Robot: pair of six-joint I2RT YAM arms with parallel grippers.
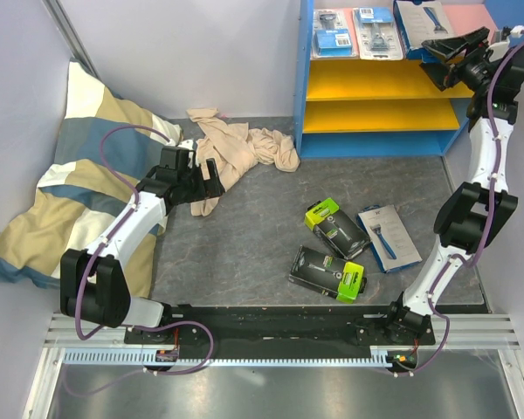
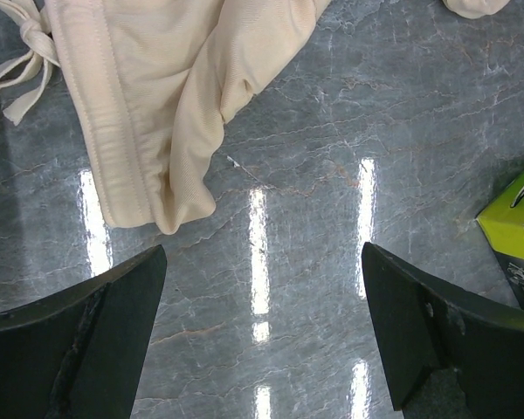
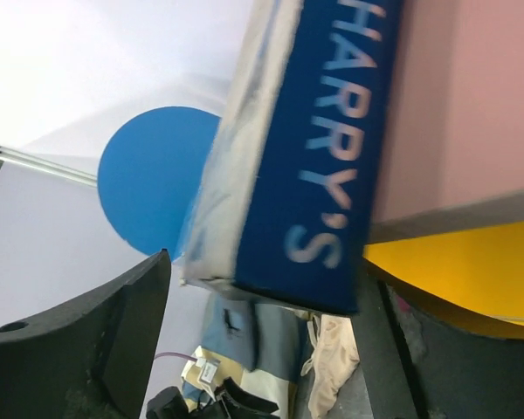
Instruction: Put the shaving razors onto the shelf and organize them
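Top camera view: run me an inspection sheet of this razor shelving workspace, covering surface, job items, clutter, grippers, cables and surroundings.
Surface: grey marbled table, glossy, with glare streaks.
Job's things: blister packs and shelved white-blue box on the shelf top board; black-lime boxes and second white-blue box on the table.
Clutter: beige cloth, crumpled.
Grippers: left gripper open over bare table; right gripper open around the shelved white-blue box.
Cables: purple cables along both arms.
Surroundings: striped pillow at left.

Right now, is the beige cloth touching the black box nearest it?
Apart: top view shows bare table between the beige cloth and that black box.
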